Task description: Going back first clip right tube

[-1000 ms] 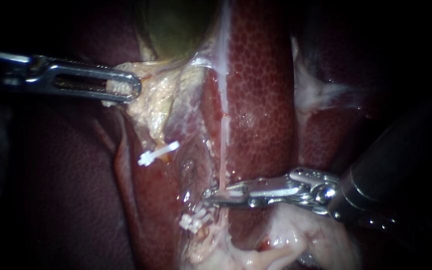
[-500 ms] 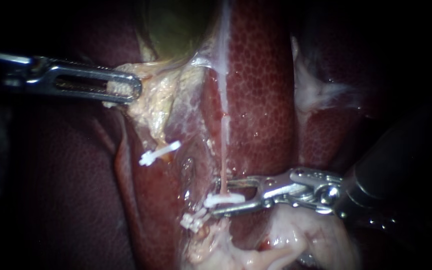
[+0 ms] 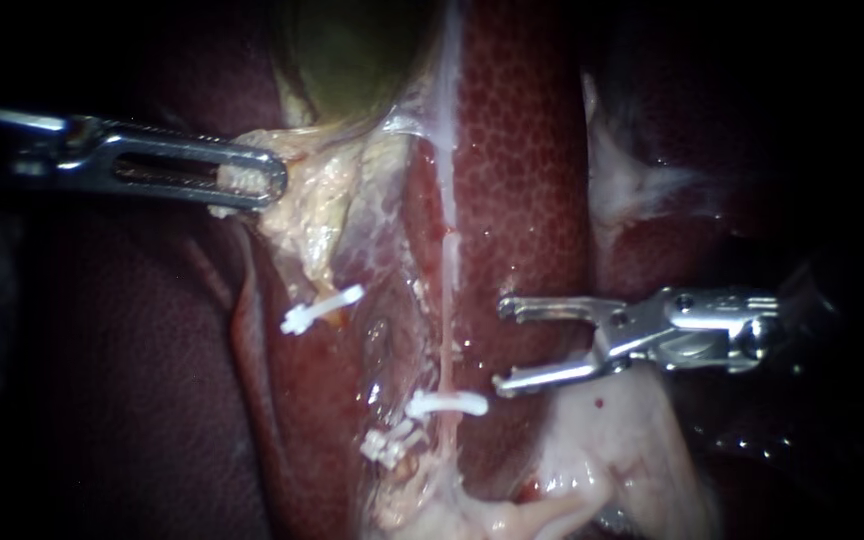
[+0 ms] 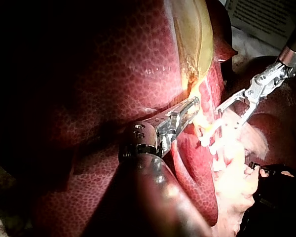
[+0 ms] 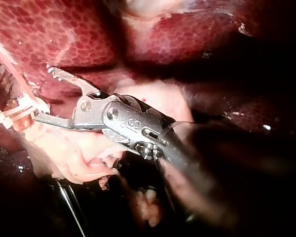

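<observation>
One white clip (image 3: 447, 403) sits closed across the right tube (image 3: 447, 300), low on its length (two other clips (image 3: 320, 308) lie off to the side, on separate tissue). My right instrument (image 3: 500, 344) is just beside the tube, with its jaws spread, empty and touching neither tube nor clip. My left instrument (image 3: 252, 180) is clenched on the fatty tissue (image 3: 302, 210) below the gallbladder (image 3: 352, 50). The clipping looks done, and what seems left is drawing the right instrument clear.
</observation>
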Controlling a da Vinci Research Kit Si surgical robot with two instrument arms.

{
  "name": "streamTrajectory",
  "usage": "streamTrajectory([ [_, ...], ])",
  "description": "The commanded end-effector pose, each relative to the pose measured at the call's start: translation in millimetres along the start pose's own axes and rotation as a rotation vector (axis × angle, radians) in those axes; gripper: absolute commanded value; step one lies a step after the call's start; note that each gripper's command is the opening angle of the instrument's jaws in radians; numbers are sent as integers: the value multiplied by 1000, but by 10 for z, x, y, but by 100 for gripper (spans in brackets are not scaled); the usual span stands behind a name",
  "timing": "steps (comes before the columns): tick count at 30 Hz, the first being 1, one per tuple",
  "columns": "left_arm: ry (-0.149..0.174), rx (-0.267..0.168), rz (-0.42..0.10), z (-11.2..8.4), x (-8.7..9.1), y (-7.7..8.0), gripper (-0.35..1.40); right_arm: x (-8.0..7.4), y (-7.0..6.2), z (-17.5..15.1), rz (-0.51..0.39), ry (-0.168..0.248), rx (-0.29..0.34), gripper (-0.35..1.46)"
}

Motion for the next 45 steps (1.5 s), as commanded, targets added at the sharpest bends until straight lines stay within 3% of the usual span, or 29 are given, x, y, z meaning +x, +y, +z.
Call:
streamTrajectory([
  [1, 0, 0, 0, 0, 0, 0, -35, 11, -3, -6, -7, 12, 4, 60],
  [7, -3, -5, 1, 4, 2, 0, -35, 55, -15, -33, -41, 58, 19, 60],
  [11, -2, -3, 3, 9, 6, 0, -35, 67, -18, -44, -49, 59, 24, 60],
  [14, -1, 2, 7, 21, 13, 0, -35, 68, -18, -46, -49, 58, 26, 60],
  [20, 14, 20, 21, 62, 34, 4, -35, 67, -18, -45, -49, 58, 28, 60],
  [28, 29, 35, 37, 103, 41, 16, -35, 67, -19, -44, -50, 59, 37, 60],
  [45, 32, 40, 40, 104, 40, 17, -35, 69, -22, -41, -50, 61, 52, 60],
])
